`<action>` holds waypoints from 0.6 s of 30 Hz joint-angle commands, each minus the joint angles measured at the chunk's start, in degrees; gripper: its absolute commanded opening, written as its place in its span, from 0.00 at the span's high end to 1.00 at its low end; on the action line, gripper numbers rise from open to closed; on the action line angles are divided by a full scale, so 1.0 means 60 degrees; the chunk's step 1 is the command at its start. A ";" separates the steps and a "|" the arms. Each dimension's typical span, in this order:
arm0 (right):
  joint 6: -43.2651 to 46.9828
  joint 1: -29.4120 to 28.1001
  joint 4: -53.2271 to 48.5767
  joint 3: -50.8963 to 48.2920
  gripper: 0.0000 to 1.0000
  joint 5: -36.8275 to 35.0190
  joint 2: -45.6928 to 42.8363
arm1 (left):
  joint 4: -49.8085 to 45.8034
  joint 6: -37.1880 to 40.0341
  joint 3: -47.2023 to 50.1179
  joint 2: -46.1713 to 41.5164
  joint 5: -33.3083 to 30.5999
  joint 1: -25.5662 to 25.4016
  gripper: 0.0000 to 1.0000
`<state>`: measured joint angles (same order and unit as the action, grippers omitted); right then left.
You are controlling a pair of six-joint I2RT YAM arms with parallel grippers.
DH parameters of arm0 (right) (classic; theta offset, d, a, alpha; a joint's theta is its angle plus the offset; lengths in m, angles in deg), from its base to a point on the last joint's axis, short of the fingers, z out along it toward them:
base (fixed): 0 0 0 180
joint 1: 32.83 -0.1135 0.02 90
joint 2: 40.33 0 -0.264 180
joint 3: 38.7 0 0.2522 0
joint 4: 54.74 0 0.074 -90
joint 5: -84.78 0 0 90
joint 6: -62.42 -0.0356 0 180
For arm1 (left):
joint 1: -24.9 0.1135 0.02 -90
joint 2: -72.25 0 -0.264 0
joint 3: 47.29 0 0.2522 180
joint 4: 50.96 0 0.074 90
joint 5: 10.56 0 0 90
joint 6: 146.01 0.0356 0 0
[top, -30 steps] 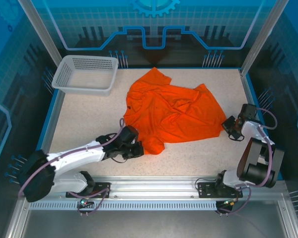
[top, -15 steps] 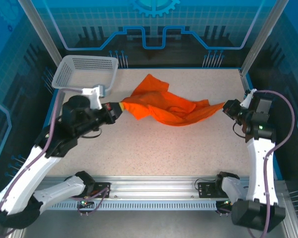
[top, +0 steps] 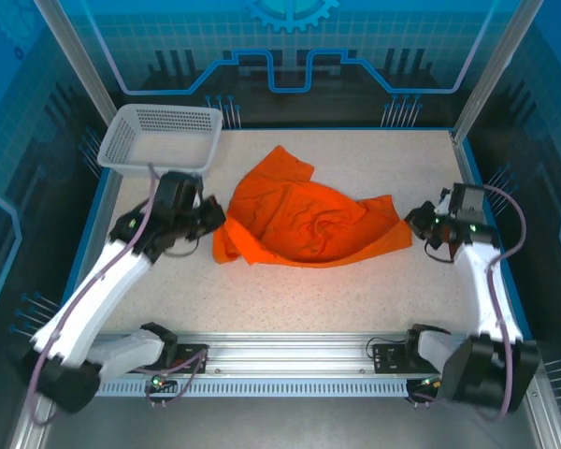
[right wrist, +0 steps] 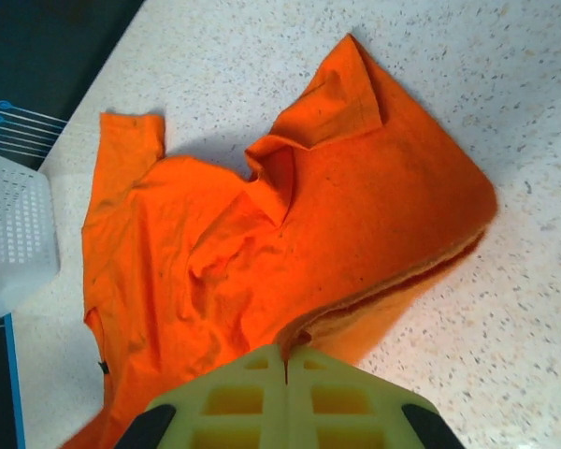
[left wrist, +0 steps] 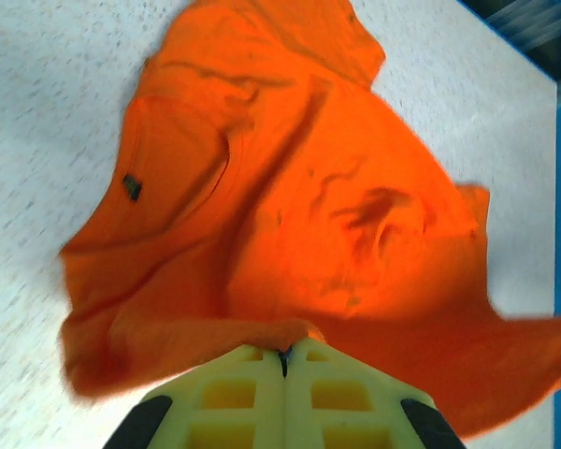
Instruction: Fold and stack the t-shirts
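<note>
I see a wide bare strip of table (top: 309, 299) in front of the orange t-shirt (top: 299, 220). It runs from side to side, and a gripper could pass there freely. The shirt lies across the middle and blocks the way between the left gripper (top: 217, 221) and the right gripper (top: 413, 223), which both pinch its ends. The white mesh basket (top: 159, 140) fills the far left corner. My left arm (top: 112, 278) reaches up just beside it, so that gap is tight. Behind the shirt on the far right the table is bare. Metal posts (top: 494, 75) stand at the far corners.
</note>
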<state>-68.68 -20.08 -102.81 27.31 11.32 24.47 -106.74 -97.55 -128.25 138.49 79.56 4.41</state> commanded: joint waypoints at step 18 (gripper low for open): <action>-0.0215 -0.1177 0.1059 0.9575 1.00 -0.1047 0.2976 | 0.3486 0.2099 -1.1456 0.5543 0.4576 0.0828 1.00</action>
<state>-74.87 -27.05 -99.07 89.12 6.42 50.21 -94.67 -92.76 -199.24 188.39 98.88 10.90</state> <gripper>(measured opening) 0.051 0.052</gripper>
